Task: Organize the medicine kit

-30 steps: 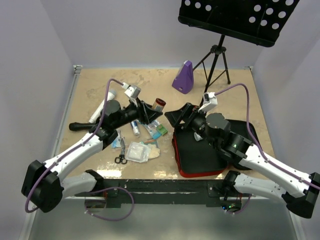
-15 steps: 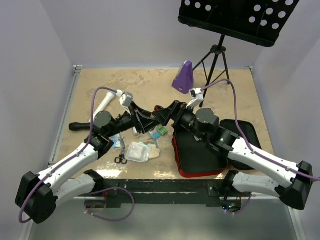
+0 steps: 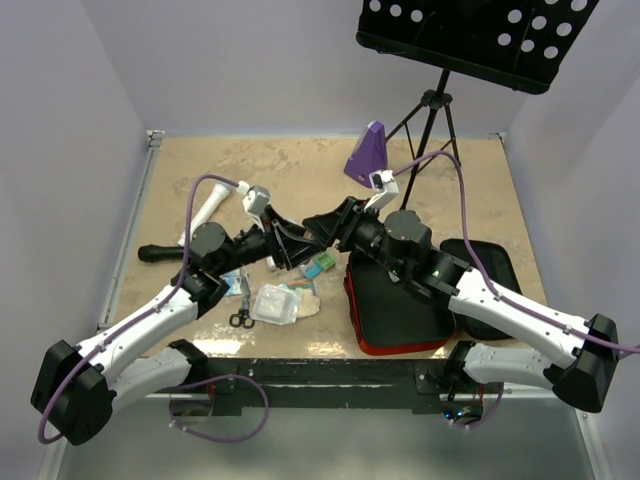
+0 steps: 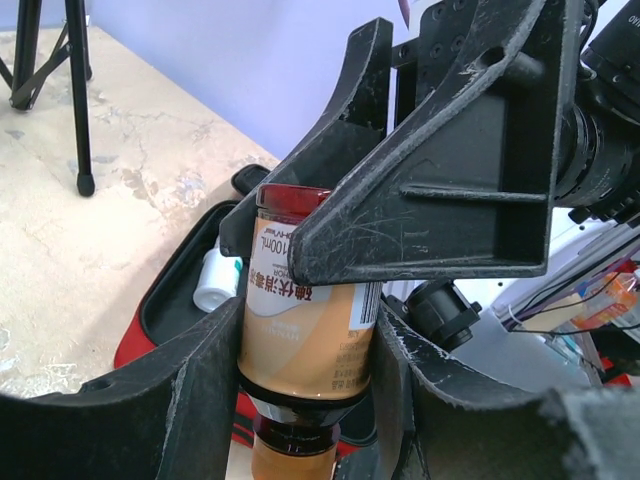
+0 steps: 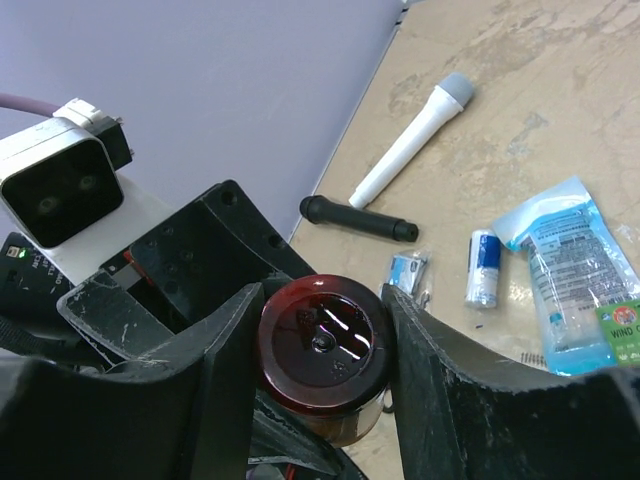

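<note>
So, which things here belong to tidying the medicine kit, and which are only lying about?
For the job: medicine kit, bottle, scissors, packets.
Lying about: metronome, music stand, white microphone, black stick.

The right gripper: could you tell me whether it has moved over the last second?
Yes. The right gripper has swung left, off the medicine kit's far-left corner, to the brown bottle.

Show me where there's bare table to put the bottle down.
Bare table runs along the far edge, between the white tube and the metronome, and right of the stand's legs. The kit's near lining is also free. Crowded: packets and scissors left of the kit, near the held bottle.
</note>
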